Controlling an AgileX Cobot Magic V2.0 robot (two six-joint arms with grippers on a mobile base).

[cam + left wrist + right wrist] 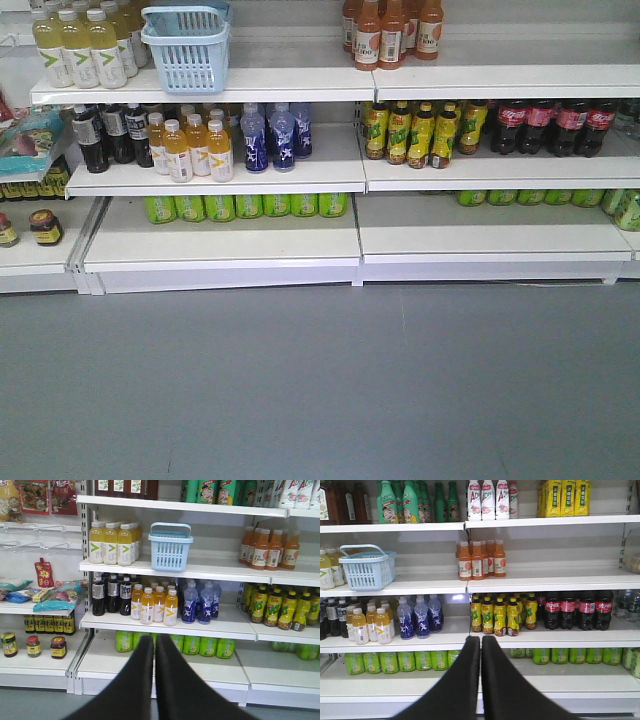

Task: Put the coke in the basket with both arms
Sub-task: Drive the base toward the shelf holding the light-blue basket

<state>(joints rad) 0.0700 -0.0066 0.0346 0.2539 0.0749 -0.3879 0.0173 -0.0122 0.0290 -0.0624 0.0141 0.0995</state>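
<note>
The light blue basket (187, 48) stands on the top shelf at the left, next to pale yellow drink bottles; it also shows as the basket (170, 547) in the left wrist view and the basket (367, 570) in the right wrist view. No coke can shows in any view. My left gripper (154, 640) is shut with nothing in it, hanging well in front of the shelves, below the basket. My right gripper (481, 640) is shut and empty too, in front of the shelf divider and far right of the basket. Neither arm appears in the front view.
Dark cola bottles with red labels (555, 125) stand on the middle shelf at the right. Orange (190, 148), blue (272, 135) and yellow-green bottles (420, 130) fill that shelf, and green cans (245, 206) line the bottom one. Grey floor (320, 390) lies before the shelving.
</note>
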